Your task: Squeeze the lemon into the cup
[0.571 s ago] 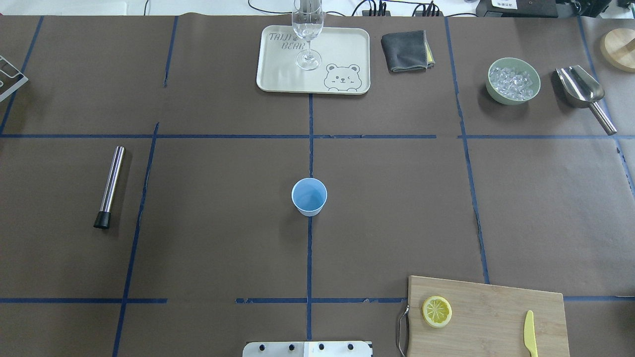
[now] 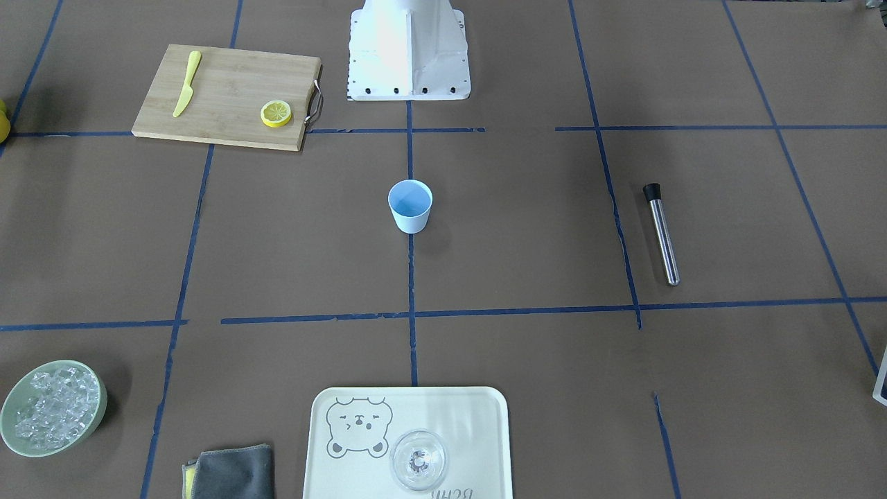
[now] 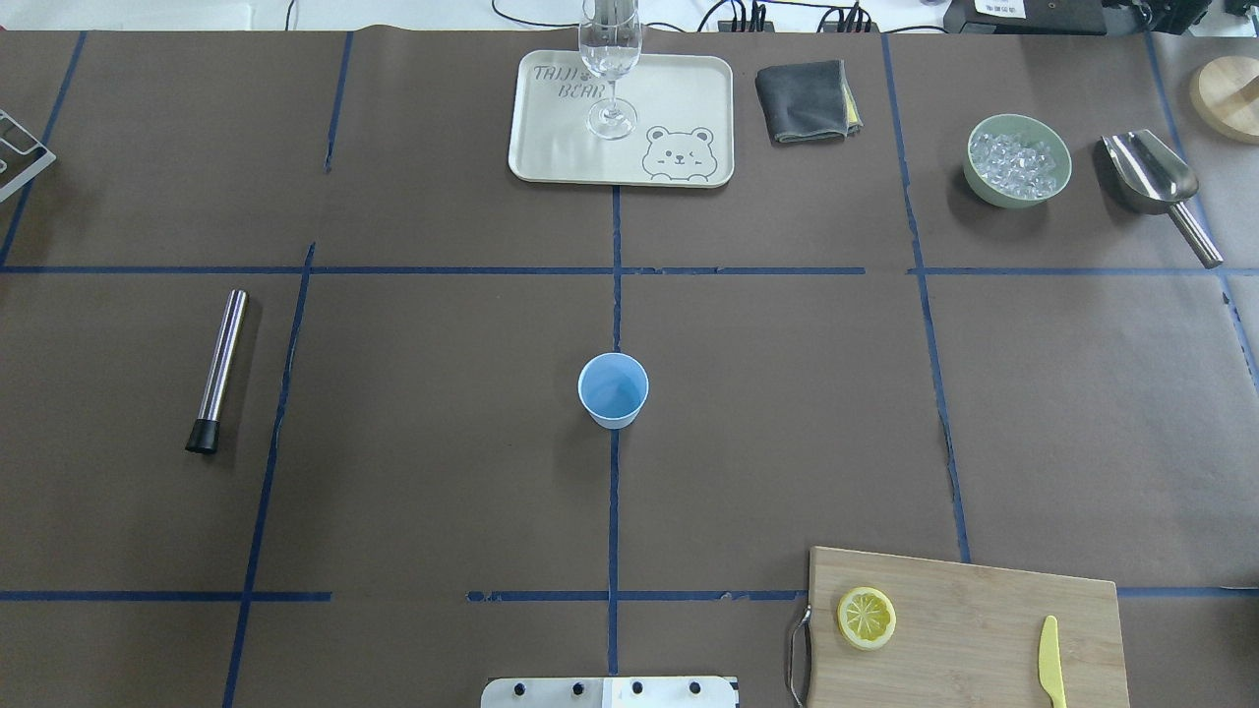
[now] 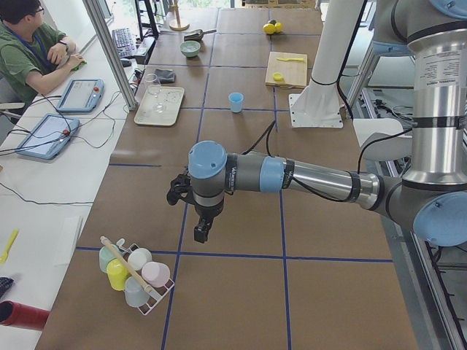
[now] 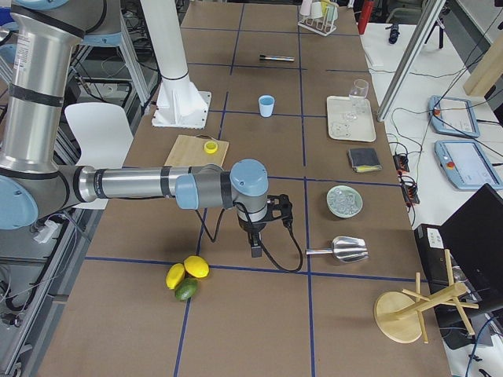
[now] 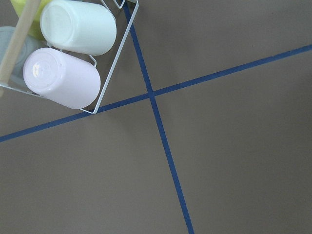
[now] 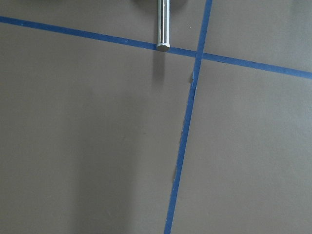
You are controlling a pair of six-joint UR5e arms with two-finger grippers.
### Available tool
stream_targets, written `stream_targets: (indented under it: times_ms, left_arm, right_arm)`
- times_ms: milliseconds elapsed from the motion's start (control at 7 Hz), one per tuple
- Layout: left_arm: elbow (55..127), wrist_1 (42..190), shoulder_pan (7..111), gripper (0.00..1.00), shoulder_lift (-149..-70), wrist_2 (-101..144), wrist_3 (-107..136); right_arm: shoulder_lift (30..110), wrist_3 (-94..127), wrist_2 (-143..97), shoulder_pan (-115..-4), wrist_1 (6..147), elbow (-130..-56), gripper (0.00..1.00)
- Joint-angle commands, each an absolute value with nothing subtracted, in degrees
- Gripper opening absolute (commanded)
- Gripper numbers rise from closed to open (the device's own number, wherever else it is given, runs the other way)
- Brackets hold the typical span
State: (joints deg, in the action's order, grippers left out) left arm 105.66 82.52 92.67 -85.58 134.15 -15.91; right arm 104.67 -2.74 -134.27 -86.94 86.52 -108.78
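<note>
left gripper closure unclear, glass rim cropped

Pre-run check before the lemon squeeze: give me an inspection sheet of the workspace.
Surface: brown paper table, blue tape grid.
Job's things: lemon flat on cutting board; cup upright at centre, apart from it.
Clutter: knife, metal rod, tray with glass, cloth, ice bowl, scoop.
Grippers: left gripper beside cup rack, right gripper near scoop; fingers' state unclear.
Cables: cable loops below right wrist.
Surroundings: operator seated at side desk.
</note>
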Motion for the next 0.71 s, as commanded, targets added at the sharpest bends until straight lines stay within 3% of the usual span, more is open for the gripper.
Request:
stream_targets:
  times_ms: [0,286,571]
  left_arm:
    - [106.69,82.62,92.64,1.0,-86.3,134.3,-16.0]
    - [105.91,83.32,92.64,1.0,-88.59,133.94,-16.25]
    - [105.91,83.58,92.64,1.0,-88.51,134.3,-16.26]
  right_arm:
    - [104.15,-2.46,-135.0,-86.22,85.34,-109.07,1.0]
    - [99.33,-0.37,-134.99,-86.22,85.17,-108.37,1.0]
    - [99.58,12.41,-137.62,-85.79,79.57,-109.51,1.0]
